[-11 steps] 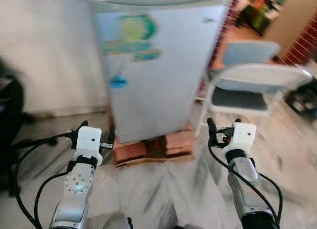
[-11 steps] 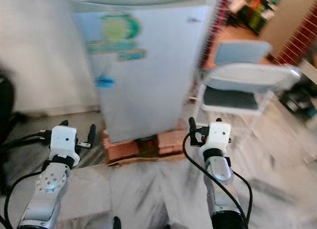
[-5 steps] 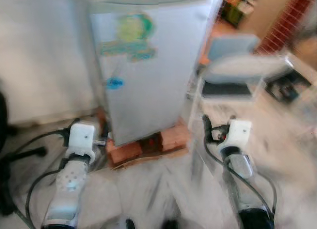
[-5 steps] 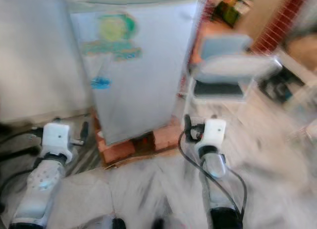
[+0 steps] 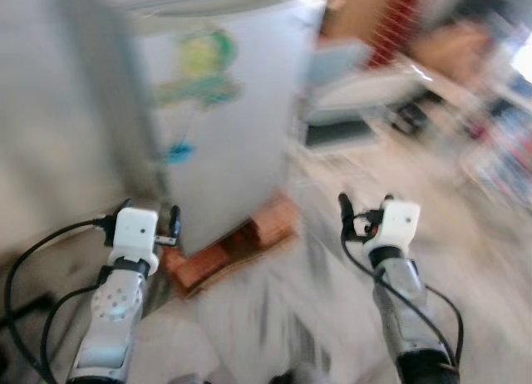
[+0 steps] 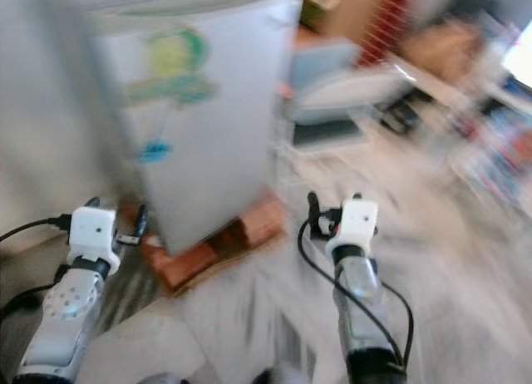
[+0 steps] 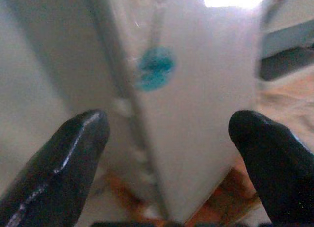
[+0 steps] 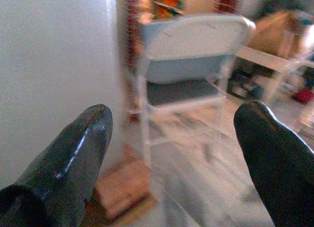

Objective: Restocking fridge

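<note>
Small pale-grey fridge (image 5: 220,118), door closed, stands upright upper-left of frame on red bricks (image 5: 229,251). Left gripper (image 5: 150,222) nearer, just before its corner; right gripper (image 5: 366,214) well apart. Both jaws spread, empty.

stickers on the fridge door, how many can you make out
2: a large green and yellow sticker high on the fridge door, and a small blue sticker lower down. Blur may hide others.
</note>
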Motion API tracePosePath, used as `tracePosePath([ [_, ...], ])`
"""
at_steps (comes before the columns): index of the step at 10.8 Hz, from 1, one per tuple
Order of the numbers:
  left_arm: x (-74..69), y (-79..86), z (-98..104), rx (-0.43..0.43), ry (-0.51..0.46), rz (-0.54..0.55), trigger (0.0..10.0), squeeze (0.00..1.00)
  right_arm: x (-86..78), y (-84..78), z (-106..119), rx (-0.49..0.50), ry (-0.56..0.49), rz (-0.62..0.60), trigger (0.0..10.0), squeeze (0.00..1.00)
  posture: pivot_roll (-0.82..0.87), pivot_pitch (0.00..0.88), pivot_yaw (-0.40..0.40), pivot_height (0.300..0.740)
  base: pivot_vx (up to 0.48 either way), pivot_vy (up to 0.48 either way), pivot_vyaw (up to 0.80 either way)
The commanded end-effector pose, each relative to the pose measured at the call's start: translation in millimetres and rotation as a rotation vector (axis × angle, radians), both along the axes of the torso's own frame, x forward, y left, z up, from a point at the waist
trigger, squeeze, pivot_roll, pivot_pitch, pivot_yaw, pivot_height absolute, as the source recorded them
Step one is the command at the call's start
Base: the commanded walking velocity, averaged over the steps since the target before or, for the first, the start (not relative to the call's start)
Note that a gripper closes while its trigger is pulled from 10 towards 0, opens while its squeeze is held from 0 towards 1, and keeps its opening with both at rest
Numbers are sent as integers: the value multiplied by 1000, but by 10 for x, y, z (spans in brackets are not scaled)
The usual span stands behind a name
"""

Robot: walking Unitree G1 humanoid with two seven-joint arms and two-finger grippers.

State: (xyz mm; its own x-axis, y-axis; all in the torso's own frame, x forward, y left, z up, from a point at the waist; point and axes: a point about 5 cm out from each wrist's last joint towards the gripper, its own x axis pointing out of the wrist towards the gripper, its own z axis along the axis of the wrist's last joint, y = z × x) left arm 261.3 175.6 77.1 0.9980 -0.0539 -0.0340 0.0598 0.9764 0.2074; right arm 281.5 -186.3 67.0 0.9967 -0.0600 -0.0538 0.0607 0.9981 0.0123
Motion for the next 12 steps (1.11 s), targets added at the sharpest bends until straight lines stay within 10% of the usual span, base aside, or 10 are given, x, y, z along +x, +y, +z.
tracePosePath([
  [1, -18, 20, 1, 10, 0, -6, 10000, 0, 28, 27, 38, 7, -17, -1, 10000, 0, 129, 42, -45, 740, 0, 480, -800],
  [12, -191, 189, -102, 38, 14, 28, 10000, 0, -138, -37, -40, -5, 12, -26, 10000, 0, 133, 69, -57, 740, 150, 302, -428],
])
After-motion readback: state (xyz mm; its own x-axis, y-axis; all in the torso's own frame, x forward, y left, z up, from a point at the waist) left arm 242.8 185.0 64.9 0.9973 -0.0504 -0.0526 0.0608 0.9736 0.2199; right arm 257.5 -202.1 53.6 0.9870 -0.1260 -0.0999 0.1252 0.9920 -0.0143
